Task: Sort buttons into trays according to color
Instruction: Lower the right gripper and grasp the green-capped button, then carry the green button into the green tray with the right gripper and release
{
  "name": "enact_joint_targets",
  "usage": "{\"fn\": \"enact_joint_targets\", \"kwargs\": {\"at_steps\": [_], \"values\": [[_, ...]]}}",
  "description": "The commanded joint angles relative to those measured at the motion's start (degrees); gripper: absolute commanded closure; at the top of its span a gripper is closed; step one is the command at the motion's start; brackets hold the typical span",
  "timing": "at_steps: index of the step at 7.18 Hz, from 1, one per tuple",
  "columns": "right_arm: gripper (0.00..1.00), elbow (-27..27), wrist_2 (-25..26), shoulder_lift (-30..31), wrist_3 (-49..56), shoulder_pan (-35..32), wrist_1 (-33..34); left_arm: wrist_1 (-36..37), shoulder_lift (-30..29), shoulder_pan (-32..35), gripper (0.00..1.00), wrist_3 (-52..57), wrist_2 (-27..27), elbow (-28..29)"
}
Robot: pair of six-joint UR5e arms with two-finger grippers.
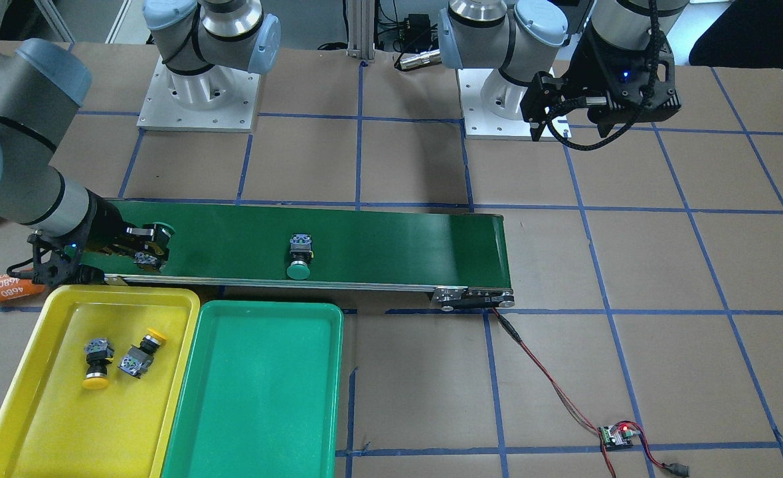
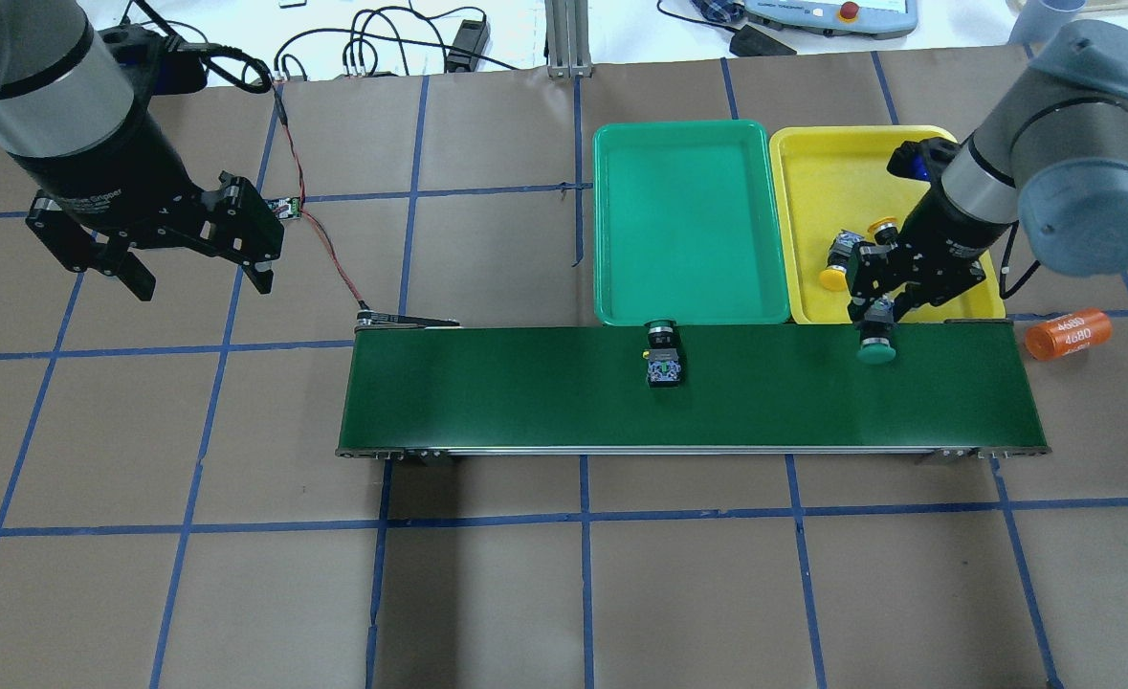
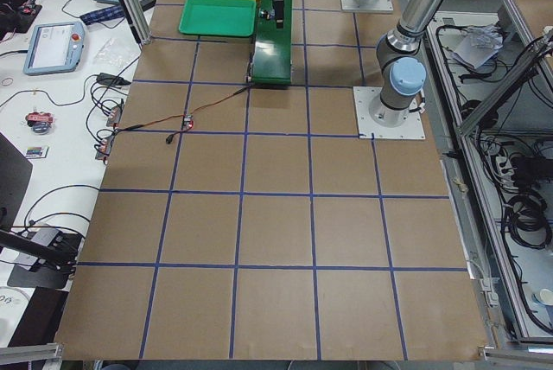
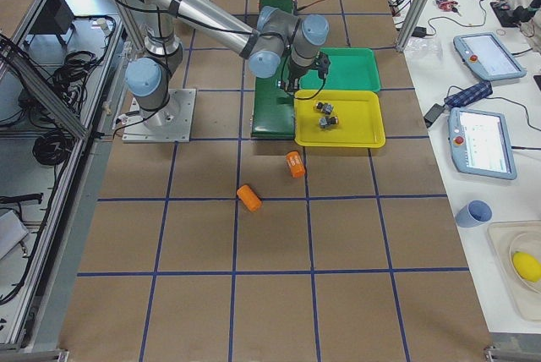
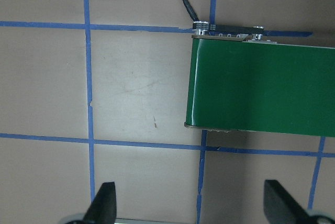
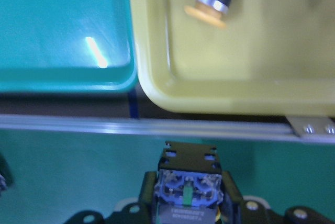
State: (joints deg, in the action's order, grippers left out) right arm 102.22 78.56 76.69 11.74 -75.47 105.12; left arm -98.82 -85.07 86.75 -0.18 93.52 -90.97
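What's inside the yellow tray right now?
Two yellow-capped buttons, lying on their sides, side by side. Overhead, the right gripper, shut on a green-capped button over the belt, hides part of the yellow tray; the other views show nothing more there.

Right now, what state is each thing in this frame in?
Right tool, shut on held green button at the belt end.
Left tool, open, empty.
Loose green button, lying on its side mid-belt.
One yellow button, lying in yellow tray.
Other yellow button, lying in the same tray.
Green tray, no buttons in it.
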Motion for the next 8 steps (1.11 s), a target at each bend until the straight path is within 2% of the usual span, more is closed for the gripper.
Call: {"fn": "enact_joint_targets", "kwargs": {"at_steps": [1,2,3,4,5,7,8], "values": [[1.0,-14.09,-2.8,-9.14,-6.35,-6.41,0.08,0.47,-0.18,0.0,0.0,0.0,0.0,-0.44],[1.0,-17.11,-3.24,-13.45,-7.42,-7.32,0.43,0.39,0.07,0.0,0.0,0.0,-0.09,-0.61],[1.0,-16.8,-2.2,-14.97,-10.65,-9.41,2.43,0.21,0.16,0.0,0.0,0.0,0.0,-0.7],[0.68,-16.62,-1.66,-16.99,-11.9,-9.78,5.33,0.47,0.17,0.0,0.0,0.0,0.0,-0.79],[0.01,-16.79,-2.53,-18.31,-16.18,-9.87,5.88,0.56,-0.1,0.0,0.0,0.0,0.0,-0.79],[0.0,-16.45,-0.18,-16.67,-13.43,-8.91,3.44,0.39,0.16,0.0,0.0,0.0,0.0,-0.79],[0.0,-16.36,0.79,-13.61,-12.98,-8.38,-1.1,0.47,0.17,0.0,0.0,0.0,0.0,-0.96]]}}
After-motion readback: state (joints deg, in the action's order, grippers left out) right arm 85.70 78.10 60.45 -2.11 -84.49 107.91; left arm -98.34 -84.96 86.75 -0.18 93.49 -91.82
